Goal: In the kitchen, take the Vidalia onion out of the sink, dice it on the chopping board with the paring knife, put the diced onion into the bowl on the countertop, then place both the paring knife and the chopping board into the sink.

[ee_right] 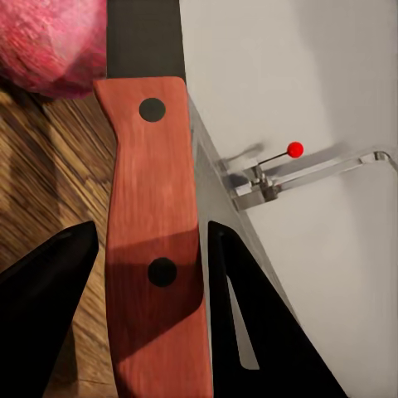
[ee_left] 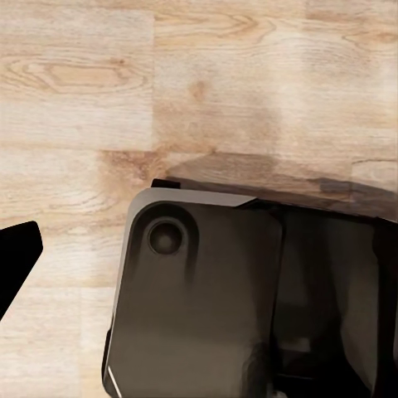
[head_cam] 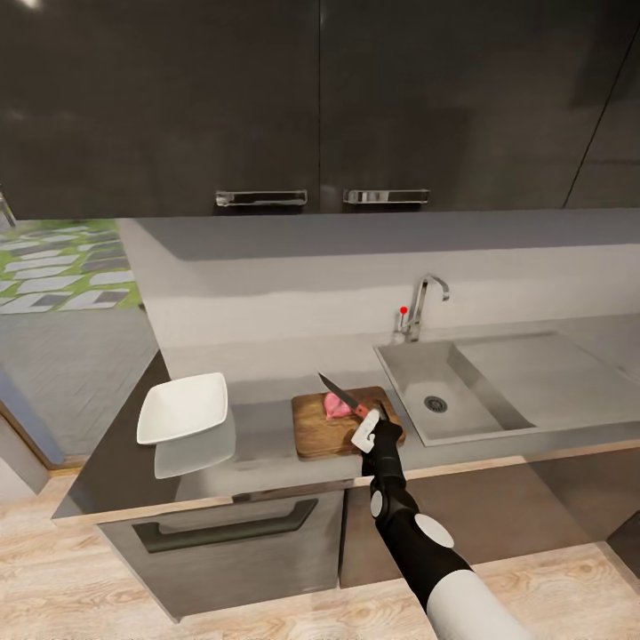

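The onion (head_cam: 336,405) sits whole on the board (head_cam: 313,431), just beyond the right gripper (ee_right: 148,298). That gripper's jaws pinch the knife (ee_right: 153,249) by its red-orange handle, one finger (ee_right: 50,290) on each side. The dark blade runs forward from the jaws and lies against or over the pink bulb; the pictures do not settle whether it touches.

The step in hand looks to be the dicing. To do it well, the blade should come down through the middle of the onion, edge square to the board, with the grip kept firm so the handle does not twist between the jaws.

The sink (head_cam: 498,391) lies to one side of the jaws, with its tap (ee_right: 315,170); the bowl (head_cam: 182,407) stands well off to the other side. The left gripper's state cannot be told; its camera faces the wood floor (ee_left: 199,83).
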`<state>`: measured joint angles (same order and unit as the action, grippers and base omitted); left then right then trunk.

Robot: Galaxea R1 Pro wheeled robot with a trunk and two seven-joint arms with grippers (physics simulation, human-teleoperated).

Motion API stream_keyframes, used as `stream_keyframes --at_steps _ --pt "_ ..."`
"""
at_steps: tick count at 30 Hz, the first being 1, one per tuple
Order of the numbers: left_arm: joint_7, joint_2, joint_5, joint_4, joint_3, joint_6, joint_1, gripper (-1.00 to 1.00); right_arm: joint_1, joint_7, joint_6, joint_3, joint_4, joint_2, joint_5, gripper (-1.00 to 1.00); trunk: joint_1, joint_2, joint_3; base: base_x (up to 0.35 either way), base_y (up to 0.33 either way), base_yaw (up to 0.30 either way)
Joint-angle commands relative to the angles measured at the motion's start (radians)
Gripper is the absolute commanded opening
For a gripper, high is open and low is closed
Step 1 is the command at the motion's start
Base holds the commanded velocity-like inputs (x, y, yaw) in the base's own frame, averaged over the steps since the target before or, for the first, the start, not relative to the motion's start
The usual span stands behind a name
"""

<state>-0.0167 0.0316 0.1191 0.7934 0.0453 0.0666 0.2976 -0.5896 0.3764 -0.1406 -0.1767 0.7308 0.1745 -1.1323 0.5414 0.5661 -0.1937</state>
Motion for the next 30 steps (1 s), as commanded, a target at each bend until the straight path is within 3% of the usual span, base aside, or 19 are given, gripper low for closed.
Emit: stream_keyframes --at_steps 1,30 --pt "-0.002 0.001 0.010 0.001 0.002 0.001 0.000 1.00 -0.001 0.004 -0.010 -0.003 -0.001 0.000 -0.011 -1.00 0.000 0.001 -0.001 0.000 0.000 0.000" --pt "-0.002 0.001 0.010 0.001 0.002 0.001 0.000 1.00 -0.001 0.004 -0.010 -0.004 -0.001 0.000 -0.011 -1.00 0.000 0.001 -0.001 0.000 0.000 0.000"
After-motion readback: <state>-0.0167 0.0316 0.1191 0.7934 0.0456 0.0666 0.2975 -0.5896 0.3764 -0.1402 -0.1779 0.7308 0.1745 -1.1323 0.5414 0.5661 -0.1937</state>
